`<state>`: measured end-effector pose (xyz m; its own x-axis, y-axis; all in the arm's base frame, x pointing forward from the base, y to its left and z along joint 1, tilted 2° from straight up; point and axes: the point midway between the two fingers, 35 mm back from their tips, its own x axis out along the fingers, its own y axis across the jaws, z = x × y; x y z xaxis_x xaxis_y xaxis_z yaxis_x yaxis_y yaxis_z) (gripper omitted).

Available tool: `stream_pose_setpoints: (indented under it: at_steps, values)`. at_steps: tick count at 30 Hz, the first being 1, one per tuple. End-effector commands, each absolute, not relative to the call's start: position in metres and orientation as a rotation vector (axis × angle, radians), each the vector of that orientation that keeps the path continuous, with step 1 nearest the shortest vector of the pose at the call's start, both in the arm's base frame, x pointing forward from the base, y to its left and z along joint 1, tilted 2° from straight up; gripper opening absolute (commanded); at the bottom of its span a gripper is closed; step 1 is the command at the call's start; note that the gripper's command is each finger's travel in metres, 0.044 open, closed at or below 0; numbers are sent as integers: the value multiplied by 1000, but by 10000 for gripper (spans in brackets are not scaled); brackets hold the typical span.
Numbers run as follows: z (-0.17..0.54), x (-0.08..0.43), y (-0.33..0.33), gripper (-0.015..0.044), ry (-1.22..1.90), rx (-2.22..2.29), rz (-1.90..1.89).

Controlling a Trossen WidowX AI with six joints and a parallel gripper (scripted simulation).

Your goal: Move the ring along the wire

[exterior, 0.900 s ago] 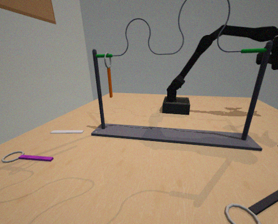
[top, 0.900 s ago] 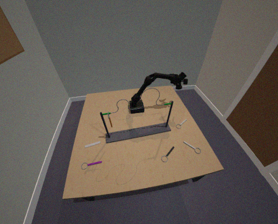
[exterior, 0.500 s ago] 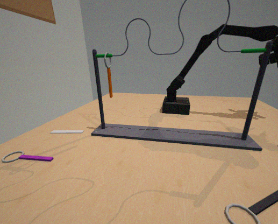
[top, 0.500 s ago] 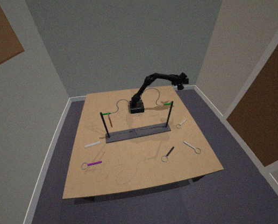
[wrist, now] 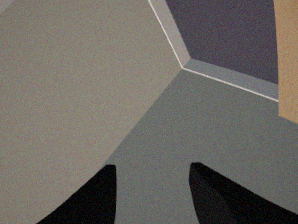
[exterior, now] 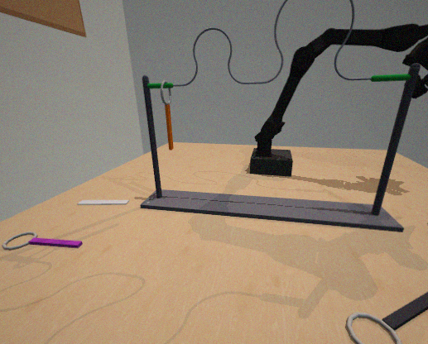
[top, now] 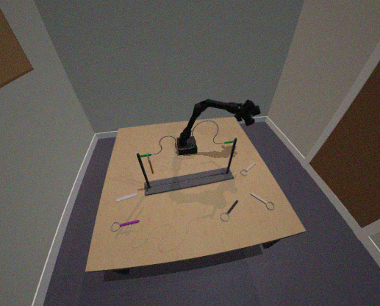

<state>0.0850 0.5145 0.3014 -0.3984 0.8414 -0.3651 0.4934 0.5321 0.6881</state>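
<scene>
The ring (top: 148, 158) (exterior: 161, 94) hangs on the left green part (exterior: 153, 85) of the wire, beside the left post (top: 142, 171) (exterior: 151, 140). Its orange handle (top: 151, 167) (exterior: 169, 126) points down. The thin grey wire (exterior: 249, 83) curves from there to the right green part (top: 229, 142) (exterior: 391, 78) at the right post (top: 231, 156) (exterior: 394, 145). My gripper (wrist: 153, 172) is partly open, with nothing between the fingers. It is raised in the air beyond the right post, far from the handle; the right edge of the exterior view cuts it off.
The posts stand on a grey base (top: 188, 181) (exterior: 270, 210). On the table (top: 192, 235) lie a purple-handled ring (top: 129, 223) (exterior: 55, 242), a white bar (top: 126, 197) (exterior: 103, 203), a black-handled ring (top: 232, 207) (exterior: 412, 310) and two white-handled rings (top: 259, 198) (top: 251, 168). The arm reaches behind the wire.
</scene>
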Motion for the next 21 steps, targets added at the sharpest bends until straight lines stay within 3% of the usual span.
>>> stream_pose_setpoints:
  at_steps: [1, 21]
  values:
    - [307, 109, 500, 160, 1960, 1083, 700]
    - [375, 228, 380, 160, 1354, 1118, 915]
